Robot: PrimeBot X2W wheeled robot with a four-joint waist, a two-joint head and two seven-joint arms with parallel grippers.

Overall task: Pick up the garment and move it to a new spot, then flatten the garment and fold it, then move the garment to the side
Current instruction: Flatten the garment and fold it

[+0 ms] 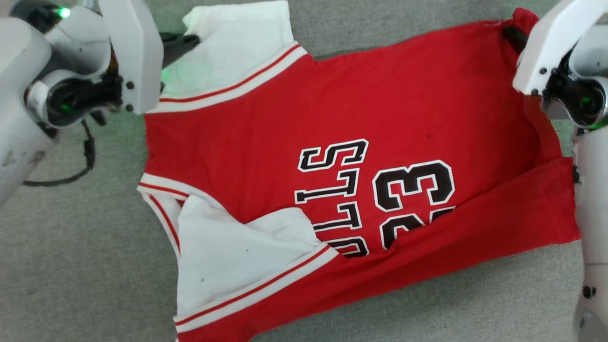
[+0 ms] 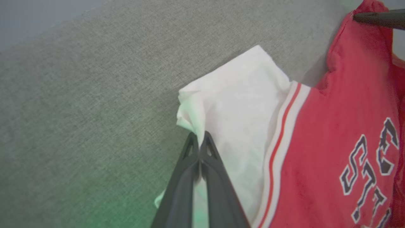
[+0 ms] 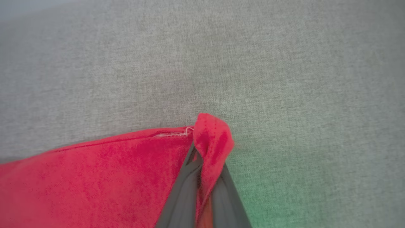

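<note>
The garment [image 1: 342, 118], a red jersey with white sleeves and black "23" lettering, lies spread on grey fabric, its near long edge folded over the chest. My left gripper [image 1: 192, 40] is shut on the far white sleeve [image 2: 240, 104]; in the left wrist view my left gripper [image 2: 199, 139] pinches the sleeve's bunched edge. My right gripper [image 1: 513, 34] is shut on the red hem corner [image 3: 210, 136] at the far right. In the right wrist view my right gripper [image 3: 204, 161] has red cloth wrapped between its fingers. The right gripper's dark tip [image 2: 376, 18] also shows in the left wrist view.
The grey woven surface [image 1: 71, 266] runs all round the garment. A black cable [image 1: 85, 161] hangs under my left wrist. My pale right forearm [image 1: 591, 228] stands along the right edge, beside the hem.
</note>
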